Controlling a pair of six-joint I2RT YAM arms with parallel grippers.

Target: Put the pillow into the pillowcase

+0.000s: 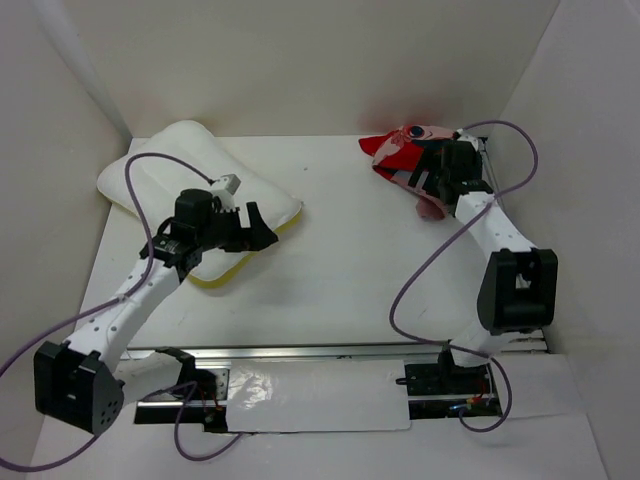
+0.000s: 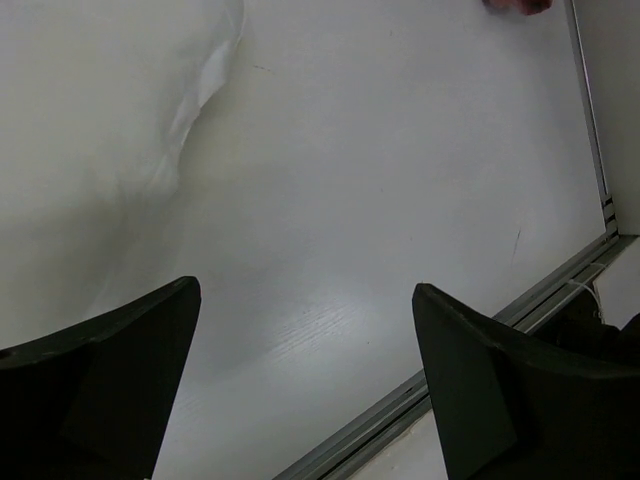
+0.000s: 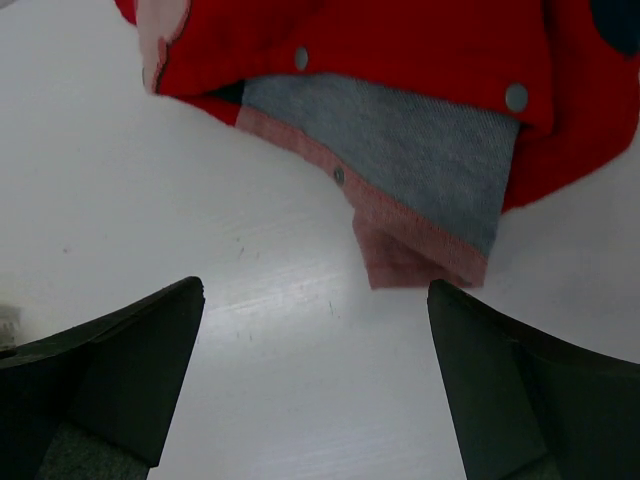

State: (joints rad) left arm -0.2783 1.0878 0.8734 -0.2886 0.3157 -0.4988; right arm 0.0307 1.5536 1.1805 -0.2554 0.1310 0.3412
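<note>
The white pillow (image 1: 185, 170) with a pale yellow underside lies at the far left of the table; its white bulge fills the upper left of the left wrist view (image 2: 100, 110). My left gripper (image 1: 262, 228) is open and empty, just over the pillow's right front edge. The red pillowcase (image 1: 400, 150) lies crumpled at the far right, partly hidden by my right arm. In the right wrist view it shows red cloth (image 3: 400, 40) with snap buttons and a grey inner face. My right gripper (image 1: 425, 180) is open and empty just short of the pillowcase's pink hem.
White walls enclose the table (image 1: 340, 240) on the left, back and right. A metal rail (image 1: 330, 352) runs along the near edge; it also shows in the left wrist view (image 2: 560, 280). Cables loop from both arms over the table.
</note>
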